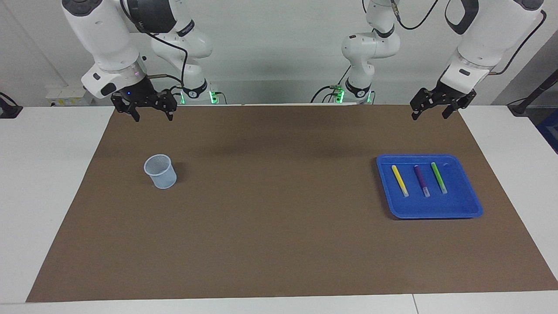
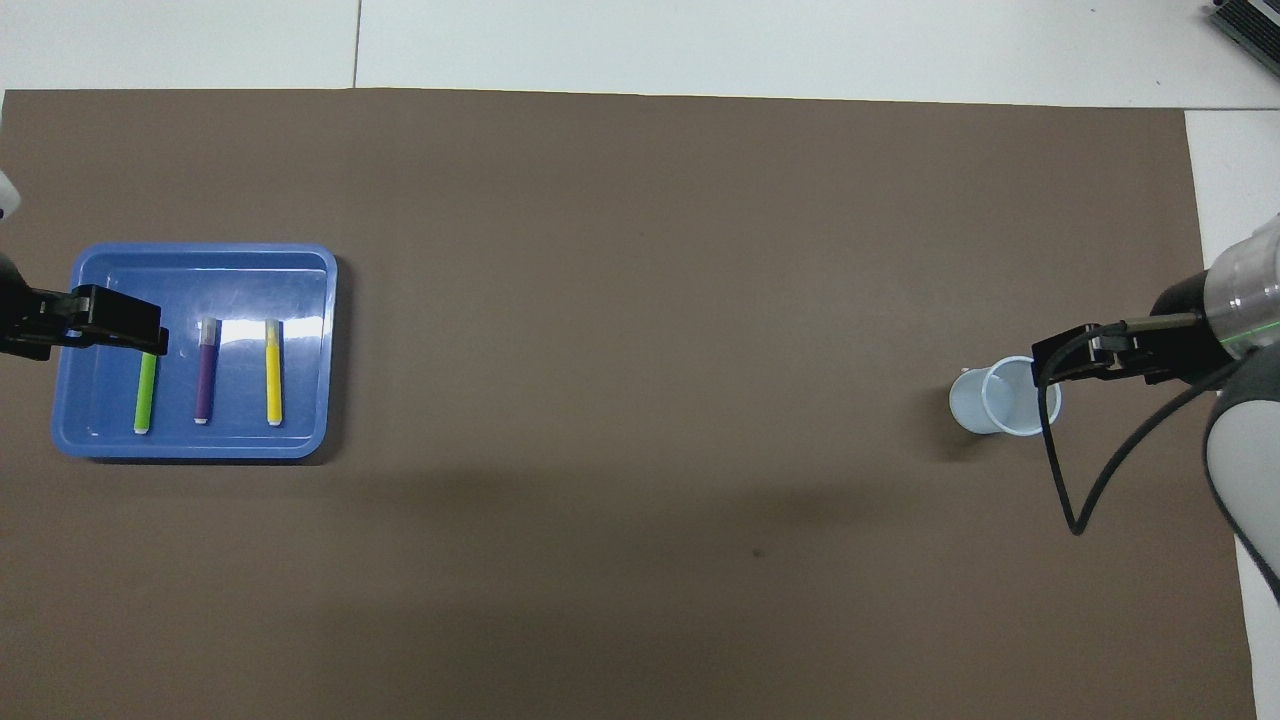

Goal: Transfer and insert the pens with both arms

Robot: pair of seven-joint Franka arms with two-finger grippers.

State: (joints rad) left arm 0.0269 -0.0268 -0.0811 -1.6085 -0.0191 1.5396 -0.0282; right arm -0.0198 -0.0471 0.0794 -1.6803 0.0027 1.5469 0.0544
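Three pens lie side by side in a blue tray (image 1: 436, 213) toward the left arm's end of the table: yellow (image 1: 399, 180), purple (image 1: 421, 180) and green (image 1: 439, 177). Each has a pale cap end pointing away from the robots. My left gripper (image 1: 430, 115) hangs open and empty, high over the tray. In the overhead view it covers one end of the green pen (image 2: 145, 393). My right gripper (image 1: 153, 117) also hangs open and empty, high over the mat at its own end.
A pale translucent cup (image 1: 161, 171) stands upright on the brown mat (image 1: 279, 218) toward the right arm's end, about as far from the robots as the right gripper. White tabletop borders the mat on all sides but the robots' side.
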